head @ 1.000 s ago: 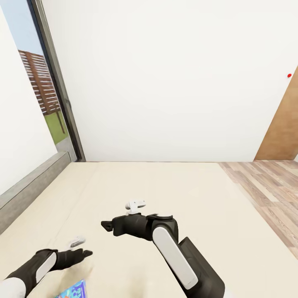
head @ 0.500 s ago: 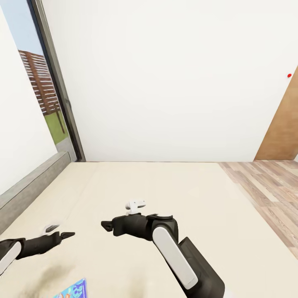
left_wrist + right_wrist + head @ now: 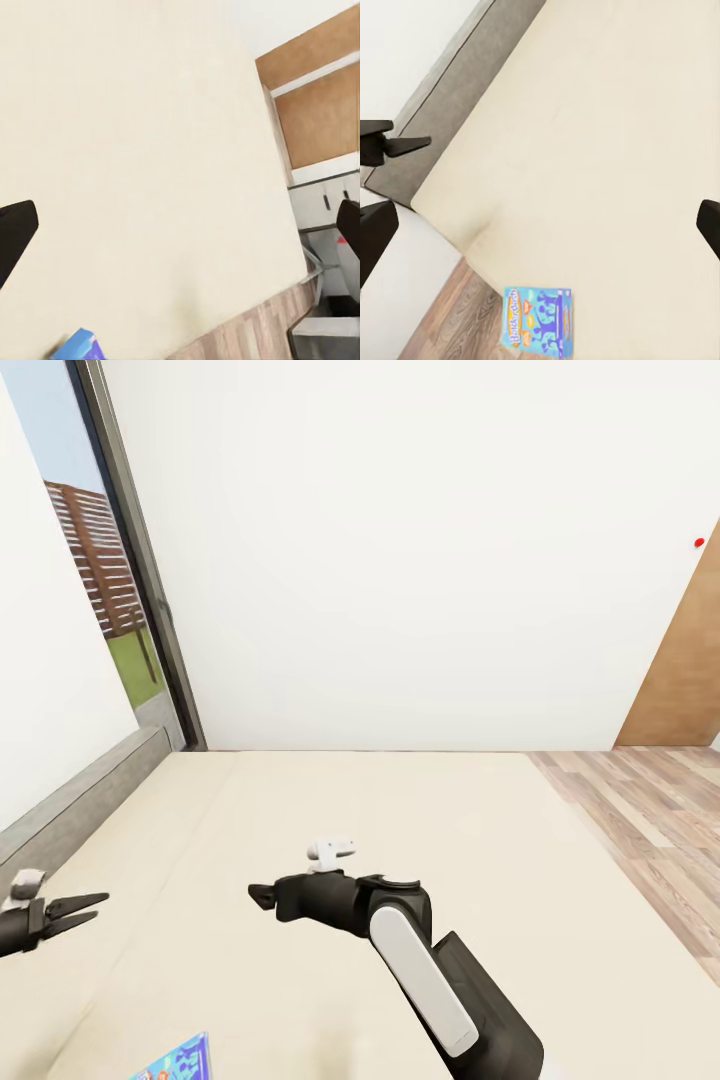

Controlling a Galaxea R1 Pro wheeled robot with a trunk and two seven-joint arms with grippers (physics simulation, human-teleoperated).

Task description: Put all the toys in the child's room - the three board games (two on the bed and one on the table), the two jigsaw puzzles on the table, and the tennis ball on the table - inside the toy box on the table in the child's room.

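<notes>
Blue game point(image 3: 539, 316): flat on the bed point(image 3: 400, 830), at its near edge, touching neither tool. Left tool point(image 3: 75, 912): fingers spread wide, empty, above the bed near the headboard point(image 3: 80, 800) side, well apart from the game. Right tool point(image 3: 262, 897): over mid-bed, fingers spread wide in its wrist view, empty, farther from the near edge than the game.

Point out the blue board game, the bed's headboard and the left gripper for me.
blue board game point(image 3: 538, 315): right wrist view, middle of its printed lid.
headboard point(image 3: 85, 800): head view, grey top edge.
left gripper point(image 3: 88, 908): head view, between its fingertips.
</notes>
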